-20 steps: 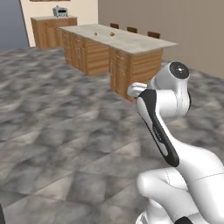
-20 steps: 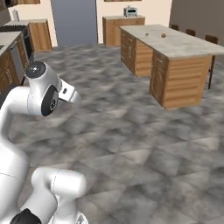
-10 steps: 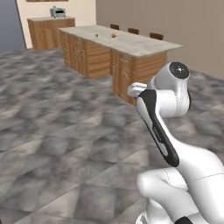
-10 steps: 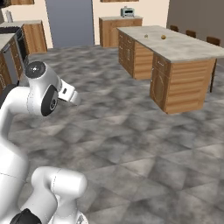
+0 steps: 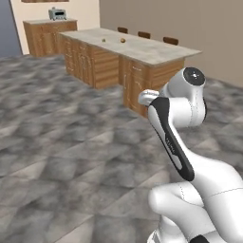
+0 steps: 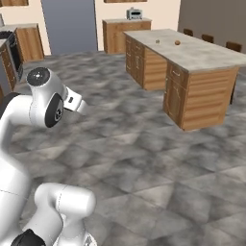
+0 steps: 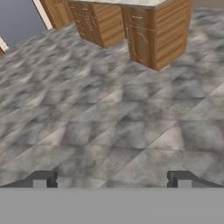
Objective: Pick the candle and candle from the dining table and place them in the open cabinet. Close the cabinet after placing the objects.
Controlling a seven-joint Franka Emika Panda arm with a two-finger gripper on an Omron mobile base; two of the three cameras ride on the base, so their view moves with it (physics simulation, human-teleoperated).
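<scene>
The long dining surface (image 6: 202, 53) with its beige-grey marbled stone top over light wood drawers stands well ahead across bare grey stone-patterned floor (image 5: 71, 137). Far along its top sit a small golden-tan stub candle (image 6: 157, 42) and, near it, a small orange ball (image 6: 177, 43). Dark chair backs (image 5: 143, 34) line its far edge. The dark fingers (image 7: 41, 178) stand wide apart, holding nothing, above the floor.
</scene>
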